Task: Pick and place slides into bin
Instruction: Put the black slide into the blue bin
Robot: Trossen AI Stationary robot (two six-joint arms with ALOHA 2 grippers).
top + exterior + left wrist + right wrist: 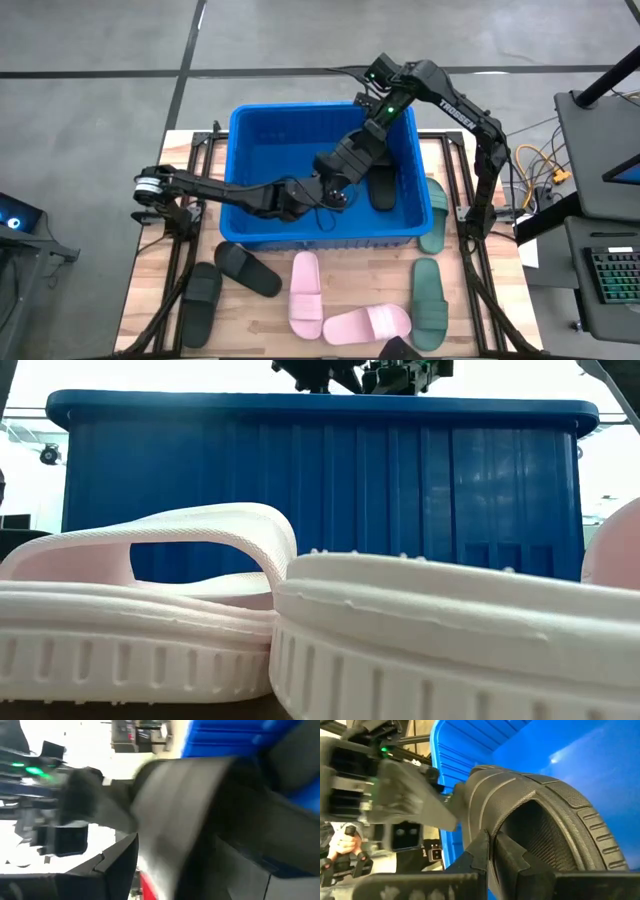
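Right hand (492,852) is clamped on the black foam slip-on slide (545,820) by its strap, w/ the left hand (318,192) right beside it on the same slide above the big bright blue ribbed plastic bin (250,130). Looks like a handoff/drop, imo. Left's open, can't tell if it's closing. Further out, pale pink slides (305,290) wait on the wooden surface (150,290).
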